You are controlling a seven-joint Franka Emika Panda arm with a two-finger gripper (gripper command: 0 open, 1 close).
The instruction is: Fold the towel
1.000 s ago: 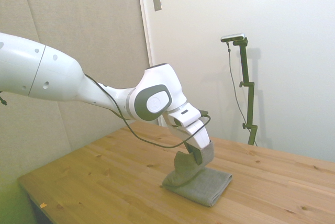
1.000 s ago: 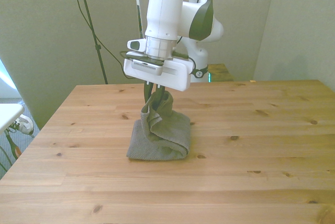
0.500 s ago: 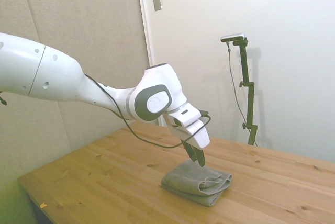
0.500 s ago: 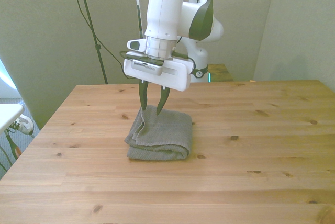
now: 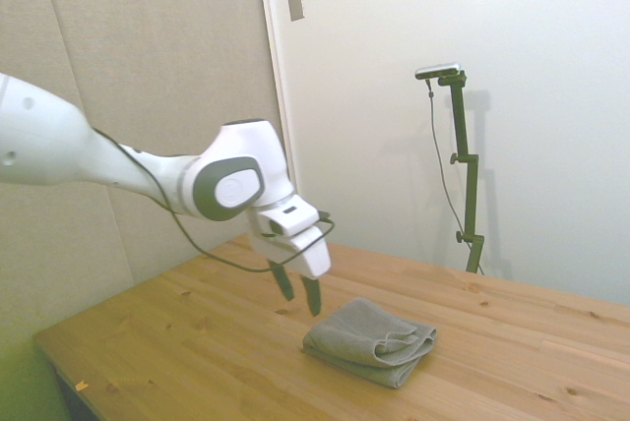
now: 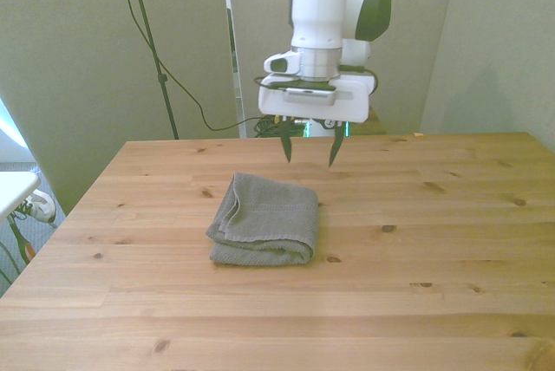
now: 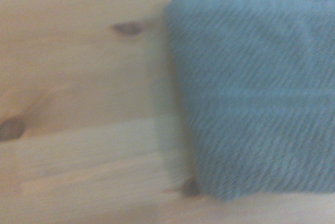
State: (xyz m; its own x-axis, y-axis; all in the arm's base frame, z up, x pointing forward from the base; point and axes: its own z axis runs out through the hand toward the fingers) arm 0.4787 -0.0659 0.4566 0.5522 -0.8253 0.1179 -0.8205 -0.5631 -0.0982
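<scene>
The grey towel (image 6: 264, 231) lies folded over on itself on the wooden table (image 6: 434, 284), its layered edges toward the front view's left. In the side view the towel (image 5: 371, 341) is a flat bundle near the table's middle. My gripper (image 6: 309, 152) hangs open above the table, behind the towel and a little toward the front view's right, holding nothing. From the side, the gripper (image 5: 299, 295) is clear of the cloth, to the picture's left of it. The wrist view shows a blurred corner of the towel (image 7: 256, 93) on bare wood.
The table's edge (image 5: 59, 362) runs close to the side view's lower left. A white object (image 6: 13, 187) pokes in at the front view's left edge, off the table. A wall stands behind the arm.
One second ago my gripper held a towel edge lifted; it let go, the cloth dropped folded, and the gripper has since pulled back off the towel, still open.
</scene>
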